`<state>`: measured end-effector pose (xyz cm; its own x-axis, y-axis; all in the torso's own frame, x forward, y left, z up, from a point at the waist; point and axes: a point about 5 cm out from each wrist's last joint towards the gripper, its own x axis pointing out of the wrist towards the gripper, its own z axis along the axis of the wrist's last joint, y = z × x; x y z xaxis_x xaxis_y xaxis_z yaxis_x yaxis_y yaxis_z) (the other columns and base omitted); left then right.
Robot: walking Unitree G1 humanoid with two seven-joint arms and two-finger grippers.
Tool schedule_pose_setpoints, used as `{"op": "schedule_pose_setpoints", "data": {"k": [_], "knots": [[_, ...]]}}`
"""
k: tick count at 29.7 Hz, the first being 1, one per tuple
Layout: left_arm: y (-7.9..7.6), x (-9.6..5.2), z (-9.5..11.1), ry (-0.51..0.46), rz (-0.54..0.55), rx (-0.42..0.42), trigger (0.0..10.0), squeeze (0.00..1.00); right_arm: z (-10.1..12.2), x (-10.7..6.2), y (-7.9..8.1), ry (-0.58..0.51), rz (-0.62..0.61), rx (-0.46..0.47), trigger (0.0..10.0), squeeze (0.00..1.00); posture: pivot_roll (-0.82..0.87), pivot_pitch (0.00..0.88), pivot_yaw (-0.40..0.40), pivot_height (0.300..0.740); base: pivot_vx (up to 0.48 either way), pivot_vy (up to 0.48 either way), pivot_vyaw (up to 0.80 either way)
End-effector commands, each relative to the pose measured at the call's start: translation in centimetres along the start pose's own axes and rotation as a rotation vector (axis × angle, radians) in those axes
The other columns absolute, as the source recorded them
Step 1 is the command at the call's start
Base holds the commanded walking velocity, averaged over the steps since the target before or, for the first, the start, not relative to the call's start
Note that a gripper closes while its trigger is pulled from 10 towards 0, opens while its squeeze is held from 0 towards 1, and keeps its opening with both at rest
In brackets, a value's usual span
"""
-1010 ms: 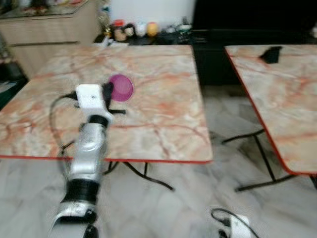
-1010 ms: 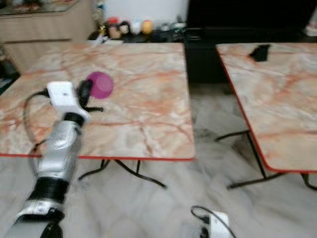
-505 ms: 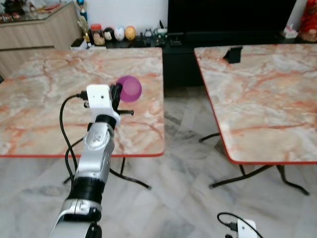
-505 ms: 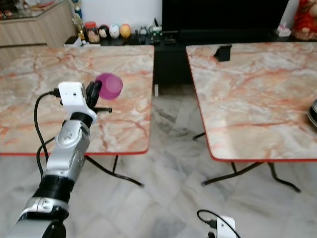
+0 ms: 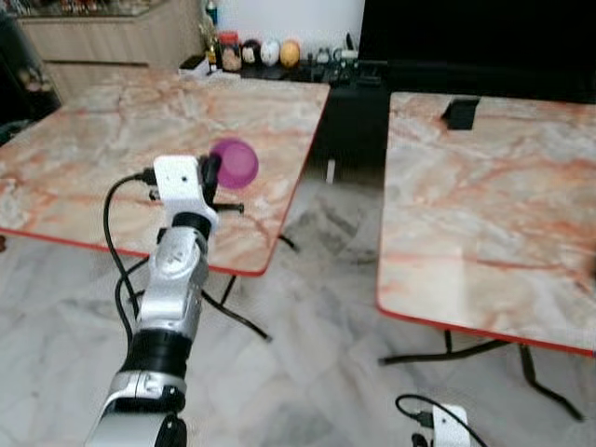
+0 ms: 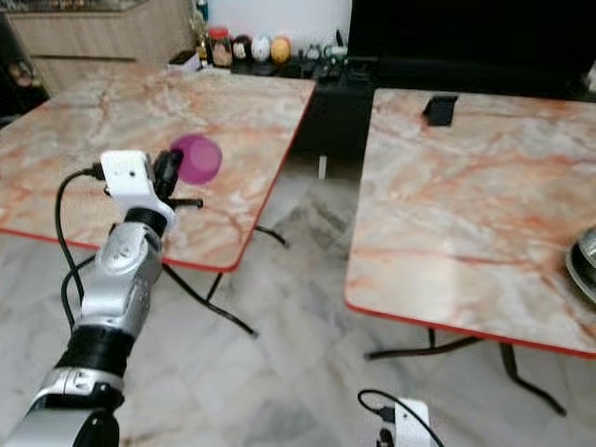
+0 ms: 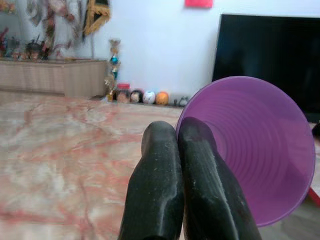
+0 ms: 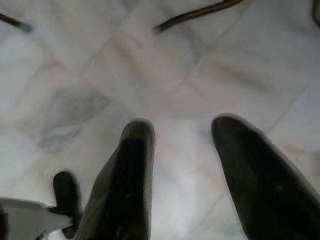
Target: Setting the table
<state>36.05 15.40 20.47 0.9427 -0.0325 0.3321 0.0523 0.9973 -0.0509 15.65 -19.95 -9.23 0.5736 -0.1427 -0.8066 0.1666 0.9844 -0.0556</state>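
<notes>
My left gripper (image 5: 213, 173) is shut on the rim of a purple plastic cup (image 5: 235, 162), held in the air above the near right part of the left marble table (image 5: 112, 130). In the left wrist view the two black fingers (image 7: 160, 190) pinch the cup (image 7: 255, 150) by its wall, its mouth tipped sideways. The right marble table (image 5: 484, 214) stands across a gap of floor. My right gripper (image 8: 182, 165) hangs low with its fingers apart over the marble floor, holding nothing.
A black object (image 5: 459, 112) lies at the far edge of the right table. A metal dish (image 6: 584, 265) shows on that table at the picture's right edge. Small jars and ornaments (image 5: 261, 51) line a low dark cabinet behind. A wooden sideboard (image 5: 102, 42) stands at the far left.
The camera has turned and moved, so both tables have shifted in the picture. The left gripper still holds the purple cup in the same pose.
</notes>
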Motion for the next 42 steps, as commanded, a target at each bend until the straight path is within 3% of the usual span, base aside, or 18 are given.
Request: {"op": "schedule_pose_setpoints", "data": {"k": [1,15,27,42], "knots": [[0.1,0.0,0.0,0.005,0.001,-0.005,10.0,0.00,-0.8,-0.2,-0.1,0.026,-0.001,0.020,10.0,0.00,0.02,0.000,0.011,0.740,0.000,-0.469,0.00],[0.0,0.1,0.0,0.007,-0.015,-0.010,10.0,0.00,-0.6,-0.1,0.2,0.028,-0.004,0.029,10.0,0.00,0.02,0.000,0.010,0.740,0.000,-0.468,0.00],[0.8,0.1,0.1,0.004,0.008,-0.007,10.0,0.00,-0.7,-0.1,0.1,0.033,-0.001,0.020,10.0,0.00,0.02,0.000,0.005,0.740,0.000,-0.448,-0.61],[1.0,0.0,0.0,0.009,0.036,0.007,10.0,0.00,-0.1,0.1,0.4,0.026,0.007,-0.002,10.0,0.00,0.02,0.000,0.002,0.740,0.000,-0.038,0.00]]}}
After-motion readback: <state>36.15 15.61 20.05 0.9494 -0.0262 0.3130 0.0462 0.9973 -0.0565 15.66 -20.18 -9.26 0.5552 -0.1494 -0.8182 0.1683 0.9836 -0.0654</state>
